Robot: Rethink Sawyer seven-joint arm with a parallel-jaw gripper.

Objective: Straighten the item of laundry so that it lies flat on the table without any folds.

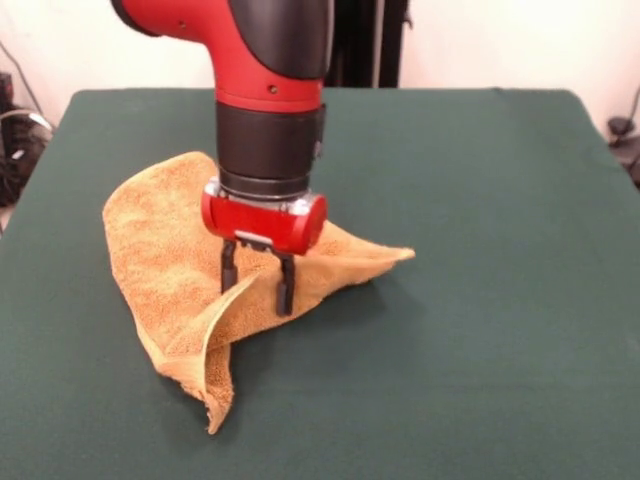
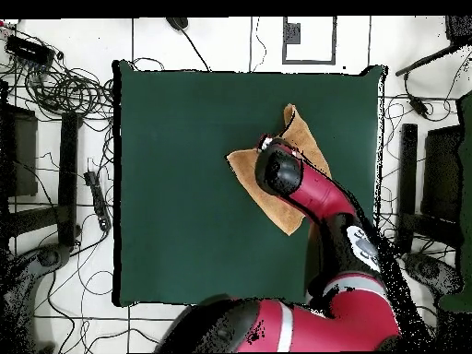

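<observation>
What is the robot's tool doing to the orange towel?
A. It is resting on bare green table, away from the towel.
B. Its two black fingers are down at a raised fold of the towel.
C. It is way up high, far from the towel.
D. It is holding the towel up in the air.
B: in the front view the tool stands with its fingers apart at a raised fold of the towel, which lies crumpled on the table.

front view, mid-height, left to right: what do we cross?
Bare table → flat part of the towel → gripper, fingers down at a raised fold → towel's right corner → bare table again.
</observation>
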